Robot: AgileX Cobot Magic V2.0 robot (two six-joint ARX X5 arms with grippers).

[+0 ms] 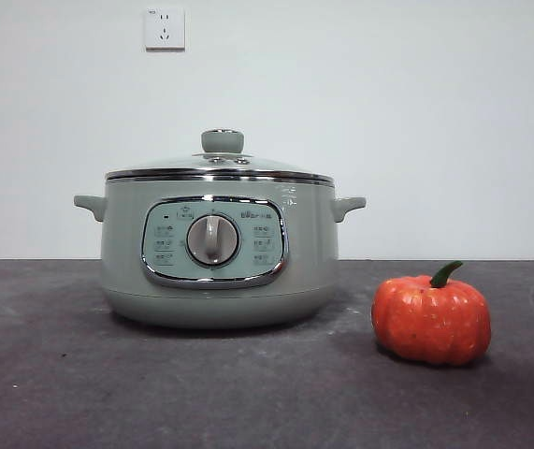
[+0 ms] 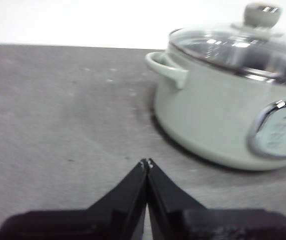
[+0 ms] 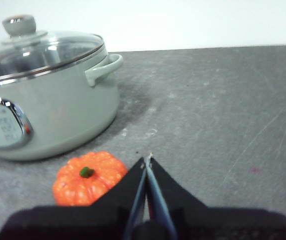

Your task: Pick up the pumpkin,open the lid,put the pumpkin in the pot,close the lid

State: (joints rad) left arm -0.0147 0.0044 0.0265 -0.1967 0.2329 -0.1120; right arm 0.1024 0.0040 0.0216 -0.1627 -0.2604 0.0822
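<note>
I see the pot standing mid-table with the lid seated on it, and the pumpkin upright on the dark table near its right side, apart from it. Bare tabletop lies all around. My wrist views add both grippers (absent from the front view): left gripper jaws together over bare table, right gripper jaws together just beside the pumpkin.
</note>
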